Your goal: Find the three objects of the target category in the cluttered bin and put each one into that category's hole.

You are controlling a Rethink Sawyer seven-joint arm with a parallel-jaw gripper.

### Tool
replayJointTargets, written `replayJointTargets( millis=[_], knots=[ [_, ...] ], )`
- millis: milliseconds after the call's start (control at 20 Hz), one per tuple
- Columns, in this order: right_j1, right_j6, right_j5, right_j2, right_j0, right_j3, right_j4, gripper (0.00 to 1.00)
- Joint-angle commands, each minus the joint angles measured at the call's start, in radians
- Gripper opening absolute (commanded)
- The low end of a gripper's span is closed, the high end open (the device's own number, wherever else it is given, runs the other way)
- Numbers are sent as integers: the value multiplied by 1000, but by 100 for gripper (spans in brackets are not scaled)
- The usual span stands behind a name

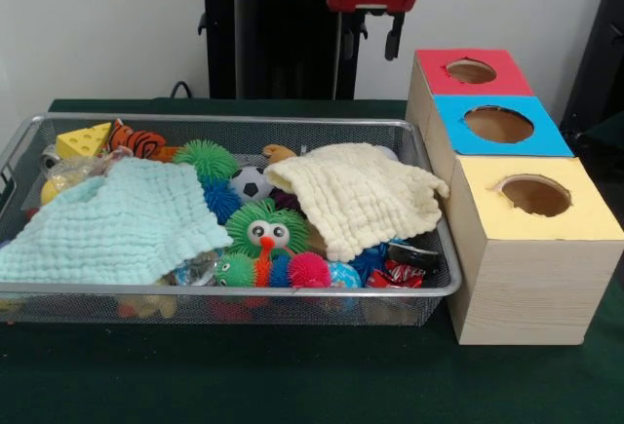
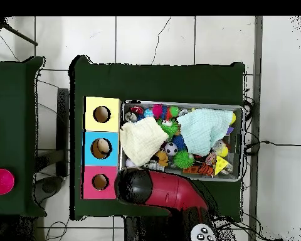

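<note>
The silver mesh bin point(image 1: 234, 290) stands on the green table, full of toys; it also shows in the overhead view point(image 2: 242, 145). An orange striped plush point(image 1: 137, 139) lies at its far left. A brown plush point(image 1: 278, 153) peeks out behind the cream cloth point(image 1: 361, 195); the rest of it is hidden. No other plush shows. The red-topped hole point(image 1: 471, 71) is the farthest on the wooden box, also seen from overhead point(image 2: 100, 182). My gripper point(image 1: 370, 42) hangs open and empty, high behind the bin's far edge, left of the red hole. Overhead, the arm point(image 2: 162, 190) hides it.
A light blue cloth point(image 1: 117, 224) covers the bin's left half. Green, blue and pink spiky balls point(image 1: 265, 229) and a small soccer ball point(image 1: 253, 183) lie between, and a yellow cheese toy point(image 1: 84, 139) lies behind the blue cloth. The blue-topped point(image 1: 498, 124) and yellow-topped point(image 1: 534, 194) holes are nearer the camera.
</note>
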Motion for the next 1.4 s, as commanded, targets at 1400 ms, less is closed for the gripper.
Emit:
replayJointTargets(
  millis=[1400],
  knots=[
    [271, -50, -51, 193, -191, -253, -201, 100]
  ],
)
